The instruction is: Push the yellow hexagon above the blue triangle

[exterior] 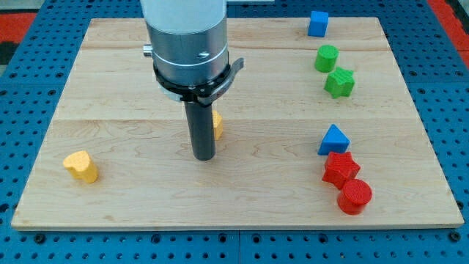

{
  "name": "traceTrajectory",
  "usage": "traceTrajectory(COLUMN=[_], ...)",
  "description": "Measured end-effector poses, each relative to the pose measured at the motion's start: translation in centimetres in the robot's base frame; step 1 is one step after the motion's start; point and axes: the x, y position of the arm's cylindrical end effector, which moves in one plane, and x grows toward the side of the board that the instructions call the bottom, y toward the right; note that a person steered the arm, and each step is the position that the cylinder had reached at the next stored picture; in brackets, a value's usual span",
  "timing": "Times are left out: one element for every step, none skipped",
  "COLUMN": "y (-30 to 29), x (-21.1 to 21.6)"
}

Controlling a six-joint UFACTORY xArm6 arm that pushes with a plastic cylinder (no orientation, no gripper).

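Note:
A yellow block (218,125), likely the yellow hexagon, sits near the board's middle, mostly hidden behind my rod. My tip (204,157) rests on the board just left of and below that block, close to or touching it. The blue triangle (333,140) lies at the view's right, well apart from my tip. A second yellow block (80,166), heart-like in shape, lies at the lower left.
A red star-like block (341,169) and a red cylinder (355,196) sit just below the blue triangle. A green cylinder (327,58) and a green star-like block (340,83) lie above it. A blue cube (317,23) is at the top right. The wooden board (124,88) ends near some of these.

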Motion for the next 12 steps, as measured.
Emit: traceTrajectory(y=[-1.0,-1.2,-2.1,-2.3,-2.3,-3.0,-4.3,-5.8,-4.1,0.6,6.6,8.8], x=[0.0,0.0,0.0,0.0,0.0,0.0,0.0,0.0,-2.5,-5.6,-6.8,-7.5])
